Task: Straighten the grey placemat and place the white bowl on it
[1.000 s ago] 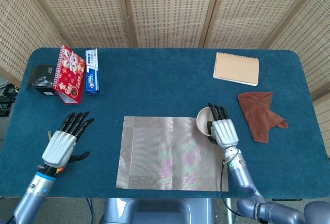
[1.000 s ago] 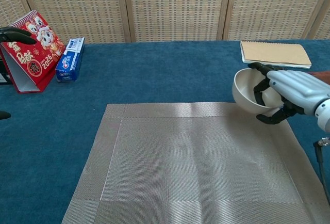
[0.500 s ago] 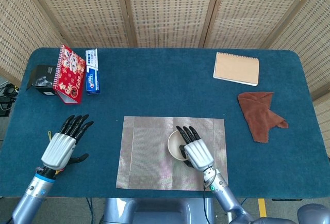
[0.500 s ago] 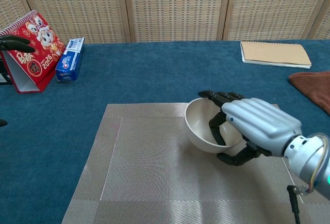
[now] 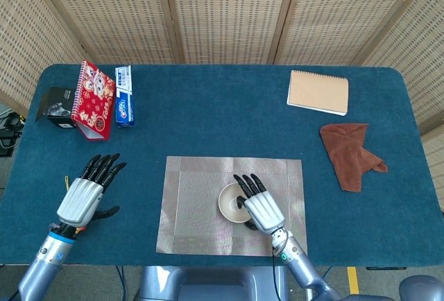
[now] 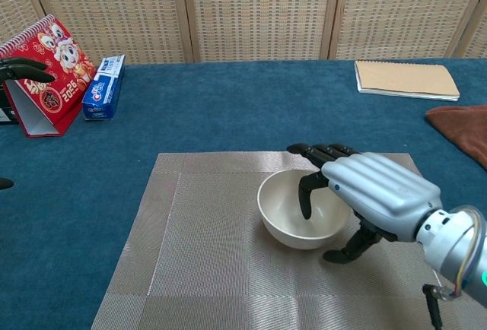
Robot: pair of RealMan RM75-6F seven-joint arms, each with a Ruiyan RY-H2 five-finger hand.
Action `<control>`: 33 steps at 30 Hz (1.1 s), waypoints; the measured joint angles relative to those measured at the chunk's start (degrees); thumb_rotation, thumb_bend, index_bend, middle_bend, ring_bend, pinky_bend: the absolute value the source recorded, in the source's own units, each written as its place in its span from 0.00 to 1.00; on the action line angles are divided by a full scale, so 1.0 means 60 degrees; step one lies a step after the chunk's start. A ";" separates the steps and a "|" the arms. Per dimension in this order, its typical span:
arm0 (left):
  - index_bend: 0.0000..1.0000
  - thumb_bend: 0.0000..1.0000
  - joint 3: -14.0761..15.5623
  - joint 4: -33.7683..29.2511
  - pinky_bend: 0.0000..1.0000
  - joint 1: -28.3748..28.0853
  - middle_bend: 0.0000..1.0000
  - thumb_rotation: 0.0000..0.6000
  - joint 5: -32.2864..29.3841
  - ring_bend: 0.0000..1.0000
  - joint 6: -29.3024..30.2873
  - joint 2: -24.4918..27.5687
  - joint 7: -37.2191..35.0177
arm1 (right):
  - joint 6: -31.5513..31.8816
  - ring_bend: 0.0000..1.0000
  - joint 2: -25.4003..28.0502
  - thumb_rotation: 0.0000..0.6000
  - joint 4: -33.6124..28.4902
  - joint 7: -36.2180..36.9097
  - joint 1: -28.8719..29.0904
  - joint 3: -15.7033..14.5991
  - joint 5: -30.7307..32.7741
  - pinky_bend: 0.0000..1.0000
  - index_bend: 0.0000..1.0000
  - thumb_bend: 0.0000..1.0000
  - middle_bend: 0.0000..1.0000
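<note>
Change: since the earlier frames the right hand (image 6: 378, 193) has carried the white bowl (image 6: 295, 209) leftward from the mat's right edge toward its middle and lowered it.
Bowl: appears to rest upright on the grey placemat (image 5: 201, 204), right of centre.
Right hand: fingers hook over the bowl's right rim, thumb under the outer wall; it has released the bowl.
Left hand: left hand (image 5: 84, 195) is at the near left, off the mat, fingers spread, holding nothing.
Mat: lies flat, edges roughly square to the table edge.
Step (judged): withdrawing the hand remains.
Risk: fingers inside the rim could drag or tip the bowl if the hand withdraws before opening fully; a sideways pull could also skew the mat.
Surroundings: notebook (image 5: 318, 91) and brown cloth (image 5: 350, 151) far right; red calendar (image 5: 93, 99) far left.
</note>
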 measured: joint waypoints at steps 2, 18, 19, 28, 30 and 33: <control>0.10 0.09 -0.0003 0.0001 0.00 0.0002 0.00 1.00 -0.0010 0.00 -0.0008 -0.0002 0.0004 | 0.0057 0.00 0.0069 1.00 -0.0080 -0.0236 -0.0044 0.0048 0.0072 0.00 0.39 0.21 0.00; 0.10 0.09 -0.0136 0.0096 0.00 -0.0014 0.00 1.00 -0.0237 0.00 -0.0081 -0.0030 -0.0017 | 0.1319 0.00 0.1411 1.00 -0.1089 -0.0860 -0.0420 0.0706 -0.0149 0.00 0.29 0.21 0.00; 0.10 0.09 -0.0171 0.0095 0.00 -0.0006 0.00 1.00 -0.0283 0.00 -0.0060 -0.0015 -0.0029 | 0.1458 0.00 0.1617 1.00 -0.1154 -0.0798 -0.0486 0.0794 -0.0121 0.00 0.29 0.21 0.00; 0.09 0.09 -0.0290 0.0095 0.00 0.0057 0.00 1.00 -0.0422 0.00 0.0076 0.0049 -0.0008 | 0.1878 0.00 0.3064 1.00 -0.0767 0.0947 -0.1096 0.0967 0.0088 0.00 0.18 0.18 0.00; 0.09 0.09 -0.0308 0.0102 0.00 0.0088 0.00 1.00 -0.0461 0.00 0.0123 0.0070 -0.0001 | 0.1948 0.00 0.3222 1.00 -0.0416 0.1334 -0.1258 0.0930 0.0127 0.00 0.16 0.17 0.00; 0.08 0.09 -0.0332 0.0143 0.00 0.0197 0.00 1.00 -0.0578 0.00 0.0243 0.0136 -0.0010 | 0.2093 0.00 0.3404 1.00 0.0236 0.1970 -0.1565 0.0868 0.0229 0.00 0.16 0.17 0.00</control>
